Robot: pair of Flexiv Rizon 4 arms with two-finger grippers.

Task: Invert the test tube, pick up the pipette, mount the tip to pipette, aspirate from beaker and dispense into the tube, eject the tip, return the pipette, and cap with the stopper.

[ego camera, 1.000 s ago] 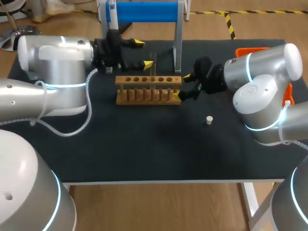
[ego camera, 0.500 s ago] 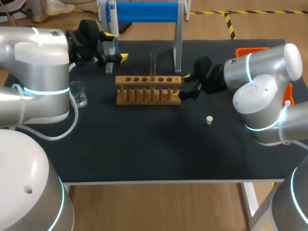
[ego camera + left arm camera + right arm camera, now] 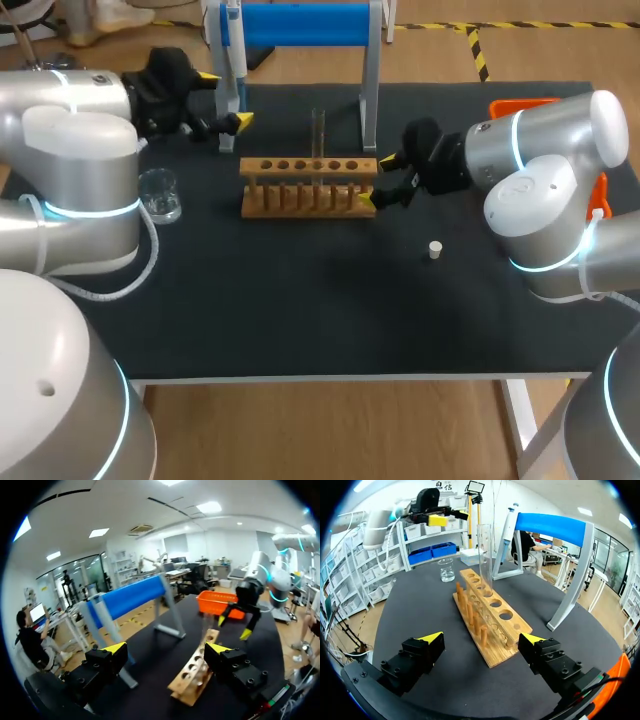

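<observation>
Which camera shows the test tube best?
The right wrist view: the test tube stands upright in the wooden rack, seen full length. The head view shows it as a thin, faint line; the left wrist view barely shows it.

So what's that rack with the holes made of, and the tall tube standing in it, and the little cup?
The rack looks like plain wood: it is tan and dull, with no shine, and has round pegs. The tube and the little beaker look like clear glass, though clear plastic is possible. You can see straight through both, and their edges glint.
</observation>
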